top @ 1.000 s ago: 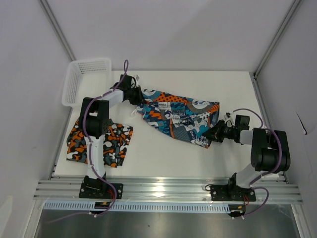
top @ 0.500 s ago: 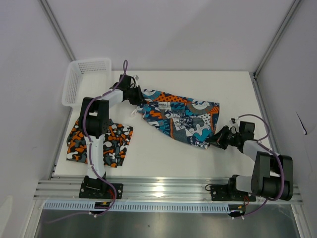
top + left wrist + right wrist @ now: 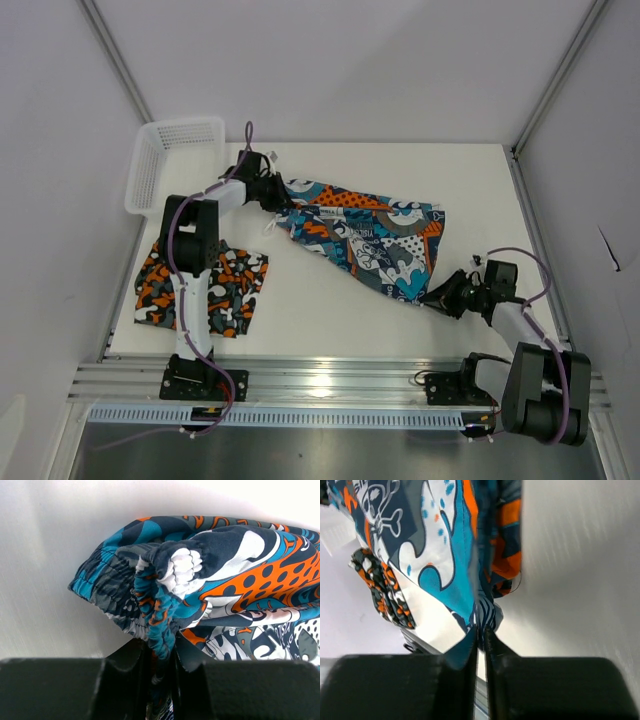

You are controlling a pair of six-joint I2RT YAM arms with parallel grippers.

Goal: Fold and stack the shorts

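The left gripper (image 3: 268,192), seen from overhead, is closed on the waistband (image 3: 290,197) of the graphic-print shorts (image 3: 365,235) at the far left of the table (image 3: 330,315), just to the right of the white mesh basket (image 3: 165,140). The right gripper (image 3: 437,295) pinches the opposite leg hem (image 3: 420,288) toward the near right. The garment is strung diagonally between the two, spread but creased, and how much of it rests on the surface cannot be told from here. The camouflage shorts (image 3: 235,290) lie as a compact flat patch at the near left beside the left arm, well apart from the other pair. In the left wrist view the jaws stand narrow with the gathered elastic bunched and wedged between them, and the printed cloth fans out to the right above the white tabletop. In the right wrist view the jaws are nearly together on a thin edge of teal fabric, which hangs taut away from the camera, with the camouflage pair small in the background. The step in hand looks like stretching the second pair flat before folding it. The next move probably calls for both arms to let go of it and grip it again. One end then goes over the other, and the folded pair is carried onto the camouflage one.
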